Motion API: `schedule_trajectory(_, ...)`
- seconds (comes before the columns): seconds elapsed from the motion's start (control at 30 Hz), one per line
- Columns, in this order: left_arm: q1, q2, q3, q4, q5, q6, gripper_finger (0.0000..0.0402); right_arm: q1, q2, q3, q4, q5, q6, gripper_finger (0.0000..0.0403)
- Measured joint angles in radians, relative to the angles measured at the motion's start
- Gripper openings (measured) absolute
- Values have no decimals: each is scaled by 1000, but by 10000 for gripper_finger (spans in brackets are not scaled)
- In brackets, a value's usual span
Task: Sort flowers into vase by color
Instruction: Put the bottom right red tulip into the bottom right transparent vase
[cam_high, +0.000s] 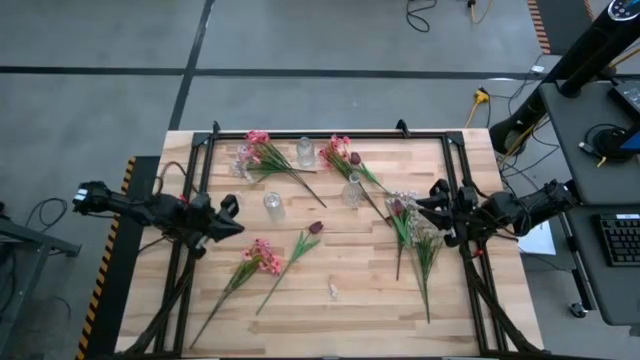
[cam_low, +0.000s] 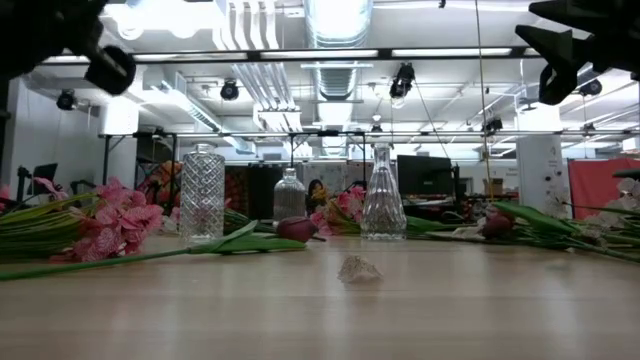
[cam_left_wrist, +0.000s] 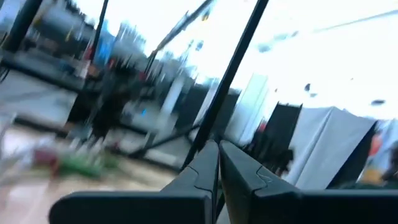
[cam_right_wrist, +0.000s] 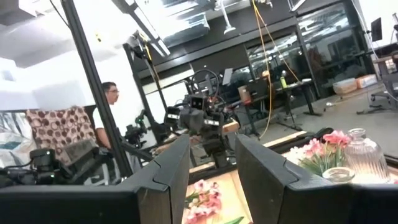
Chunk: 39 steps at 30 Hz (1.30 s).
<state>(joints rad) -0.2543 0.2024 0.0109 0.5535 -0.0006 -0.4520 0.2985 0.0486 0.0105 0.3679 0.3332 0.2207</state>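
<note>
Right gripper (cam_right_wrist: 211, 165) — jaws partly apart, holding nothing — hangs above the flowers (cam_high: 410, 225); left gripper (cam_left_wrist: 217, 165) is closed, empty.

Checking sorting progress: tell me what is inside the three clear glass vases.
From above, the three clear glass vases hold no stems; every flower lies on the wooden table. The low view shows the patterned glass see-through, but flowers partly cover two of the vase bases.

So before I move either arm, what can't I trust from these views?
- Left wrist view: motion blur; only the shut left gripper reads, the table beyond is smeared.
- Low view: both grippers cut off by the top edge.
- High view: small pale object too small to identify.
- High view: flowers beside the right gripper overlap; stems cannot be counted.
</note>
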Motion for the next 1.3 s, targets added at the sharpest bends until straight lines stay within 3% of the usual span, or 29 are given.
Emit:
schedule_trajectory(0.43, 0, 1, 0, 204, -5, -2, 0, 0, 0, 36, 10, 18, -2, 123)
schedule_trajectory(0.63, 0, 1, 0, 206, -109, 50, 0, 0, 44, 116, -65, 34, 42, 123)
schedule_trajectory(0.77, 0, 26, 0, 183, -201, 91, 0, 0, 117, 187, -155, 107, 90, 123)
schedule_trajectory(1.03, 1, 129, 33, 221, -226, 94, 0, 0, 314, 392, -565, 296, 308, 123)
schedule_trajectory(1.17, 1, 182, 136, 107, -227, 158, 0, 0, 426, 485, -670, 306, 382, 123)
schedule_trajectory(1.3, 1, 236, 299, -177, -280, 255, 0, 0, 529, 575, -772, 307, 471, 123)
